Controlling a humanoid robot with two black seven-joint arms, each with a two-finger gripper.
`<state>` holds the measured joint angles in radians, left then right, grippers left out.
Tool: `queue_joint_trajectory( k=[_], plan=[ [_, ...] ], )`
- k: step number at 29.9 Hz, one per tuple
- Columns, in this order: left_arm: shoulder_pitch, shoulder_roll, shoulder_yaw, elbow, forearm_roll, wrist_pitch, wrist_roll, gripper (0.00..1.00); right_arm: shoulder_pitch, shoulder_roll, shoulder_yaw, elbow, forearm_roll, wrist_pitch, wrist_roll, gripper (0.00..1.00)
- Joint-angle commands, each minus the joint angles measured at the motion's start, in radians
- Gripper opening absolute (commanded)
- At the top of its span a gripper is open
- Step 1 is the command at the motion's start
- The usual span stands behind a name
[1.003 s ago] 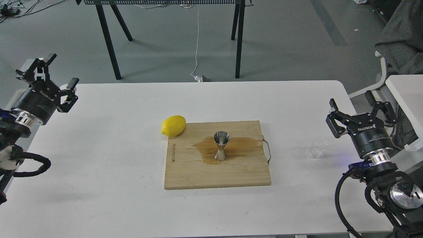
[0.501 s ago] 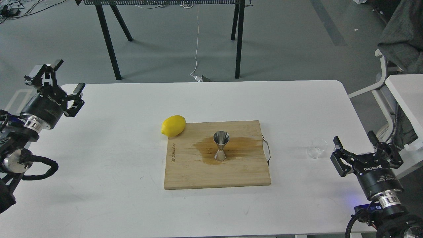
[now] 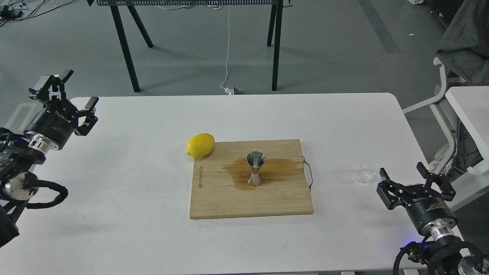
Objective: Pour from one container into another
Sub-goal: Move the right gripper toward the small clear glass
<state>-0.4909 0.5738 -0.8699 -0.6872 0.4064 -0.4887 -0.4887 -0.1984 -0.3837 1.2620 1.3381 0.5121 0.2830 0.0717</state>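
Grippers both spread wide, empty: left gripper point(image 3: 65, 91) at table's left edge, right gripper point(image 3: 416, 179) at right edge, just beside small clear glass cup point(image 3: 366, 170). Shiny steel hourglass jigger point(image 3: 255, 168) upright on stained wooden cutting board point(image 3: 250, 198), centre.

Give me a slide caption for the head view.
Both open tools flank a steel jigger on a stained board; glass cup waits.
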Motion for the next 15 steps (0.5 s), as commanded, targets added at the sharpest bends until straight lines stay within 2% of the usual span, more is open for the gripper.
queue_joint_trajectory(
  k=[1, 15],
  plan=[
    [0.000, 0.001, 0.000, 0.000, 0.000, 0.000, 0.000, 0.95, 0.004, 0.022, -0.004, -0.014, -0.001, -0.004, -0.001, 0.96],
    [0.005, 0.000, 0.000, 0.020, 0.000, 0.000, 0.000, 0.95, 0.053, 0.071, -0.038, -0.109, -0.004, -0.082, -0.001, 0.96]
  ],
)
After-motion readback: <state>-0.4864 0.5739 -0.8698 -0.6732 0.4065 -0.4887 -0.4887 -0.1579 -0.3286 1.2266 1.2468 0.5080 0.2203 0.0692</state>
